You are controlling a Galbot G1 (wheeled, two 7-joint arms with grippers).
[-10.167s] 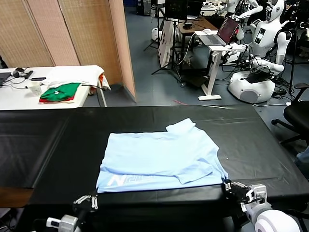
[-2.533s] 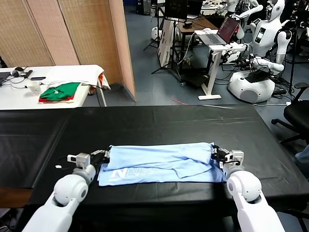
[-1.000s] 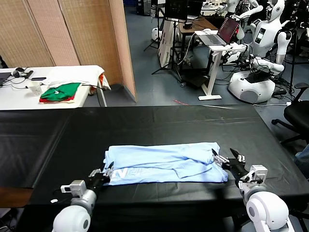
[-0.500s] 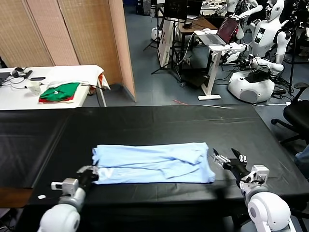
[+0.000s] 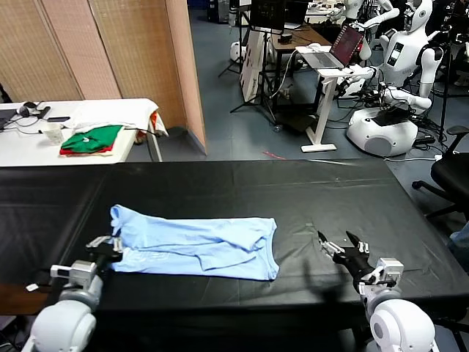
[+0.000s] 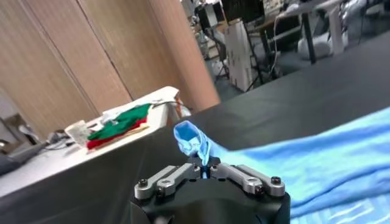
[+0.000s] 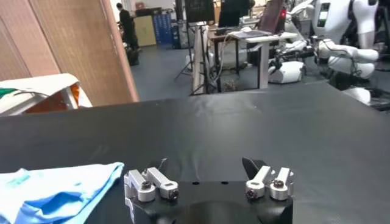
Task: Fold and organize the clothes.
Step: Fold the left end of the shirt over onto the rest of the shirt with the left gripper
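My left gripper (image 6: pixel 206 172) is clamped on a bunched corner of the blue shirt (image 6: pixel 317 158), which stretches away across the black table (image 6: pixel 292 85). Beyond it, green-and-red garments (image 6: pixel 119 123) lie on a white table (image 6: pixel 55 161).

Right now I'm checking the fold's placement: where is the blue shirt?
In the head view, the blue shirt lies folded on the black table's near-left part, its left end pinched by the left gripper.
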